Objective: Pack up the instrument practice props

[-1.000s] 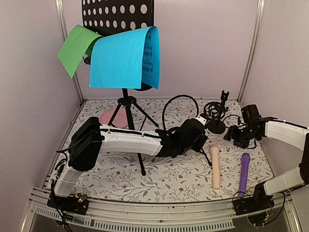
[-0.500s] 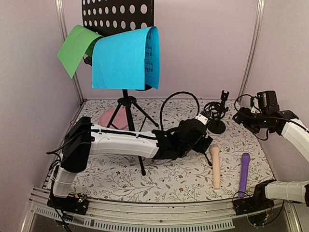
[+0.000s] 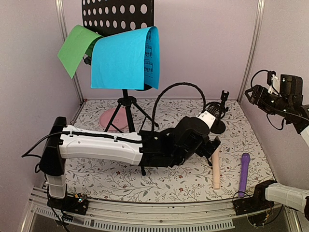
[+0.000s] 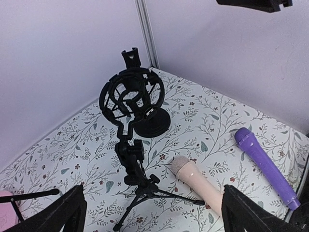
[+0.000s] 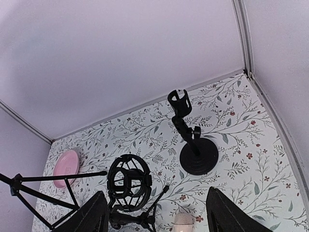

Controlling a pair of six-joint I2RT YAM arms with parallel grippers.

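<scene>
Over floral-print table (image 3: 106,180), hovers with left gripper (image 4: 153,193) spread wide, empty, high up; holds right gripper (image 5: 157,193) spread, high.

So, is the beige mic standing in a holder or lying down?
Lying down: the beige mic rests flat on the table, beside the purple mic, not touching it.

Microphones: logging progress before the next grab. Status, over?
Left hand and right hand open, empty. Beige microphone, purple microphone lying flat, unpacked. Tripod mic support stands close beside beige microphone's head.
</scene>
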